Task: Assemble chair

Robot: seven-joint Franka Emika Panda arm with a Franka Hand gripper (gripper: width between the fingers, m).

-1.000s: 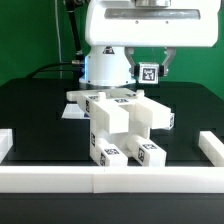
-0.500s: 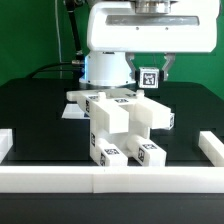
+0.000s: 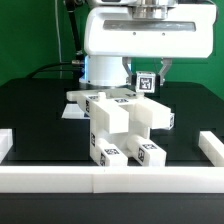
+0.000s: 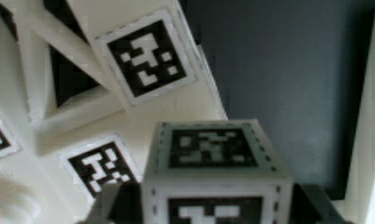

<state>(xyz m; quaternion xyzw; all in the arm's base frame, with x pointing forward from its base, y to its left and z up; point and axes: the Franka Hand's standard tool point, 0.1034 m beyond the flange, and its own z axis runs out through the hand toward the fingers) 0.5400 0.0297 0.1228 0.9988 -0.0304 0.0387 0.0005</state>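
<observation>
The partly built chair (image 3: 122,122) stands mid-table, a cluster of chunky white blocks with black-and-white tags. Just behind and above it hangs a small white tagged post (image 3: 146,82), with my gripper (image 3: 146,87) shut on it. In the wrist view the post (image 4: 209,160) fills the foreground, a dark finger (image 4: 116,207) pressed on each side of it, and my gripper (image 4: 210,214) is closed round it. Beyond the post lie the chair's tagged white pieces (image 4: 122,75), to one side of it. The top of the post shows in the exterior view.
A long low white border rail (image 3: 110,179) runs along the table's front, with short rail ends at the exterior view's left (image 3: 7,141) and right (image 3: 211,146). The robot's base (image 3: 100,68) stands behind the chair. A thin flat white board (image 3: 70,112) lies beside the chair.
My gripper has come down a little with the post, closer to the chair's top. The chair pieces have not moved.
</observation>
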